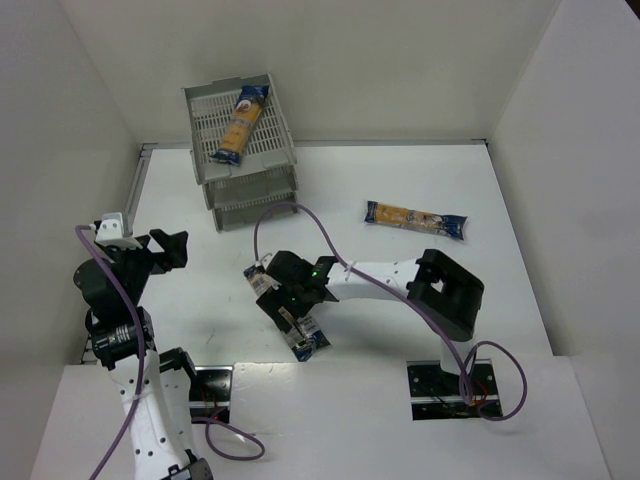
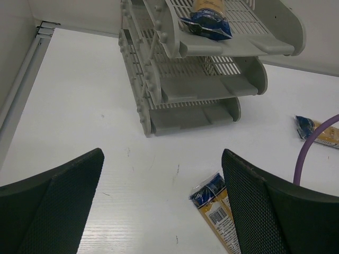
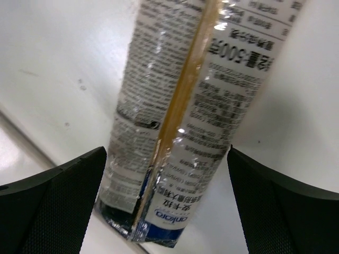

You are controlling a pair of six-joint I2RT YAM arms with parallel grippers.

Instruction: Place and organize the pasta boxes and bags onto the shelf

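The grey three-tray shelf (image 1: 250, 208) stands at the back left. One pasta bag (image 1: 241, 124) lies in its top tray. A second bag (image 1: 416, 219) lies on the table at the right. A third bag (image 1: 297, 328) lies near the front edge, and my right gripper (image 1: 283, 300) hangs over it, open. In the right wrist view the bag (image 3: 185, 106) lies between the two spread fingers. My left gripper (image 1: 170, 248) is open and empty at the left. Its view shows the shelf (image 2: 212, 87) and the near bag (image 2: 214, 211).
White walls close in the table on the left, back and right. A purple cable (image 1: 290, 212) arcs from the right arm towards the shelf front and shows in the left wrist view (image 2: 310, 153). The table's near edge runs just below the third bag.
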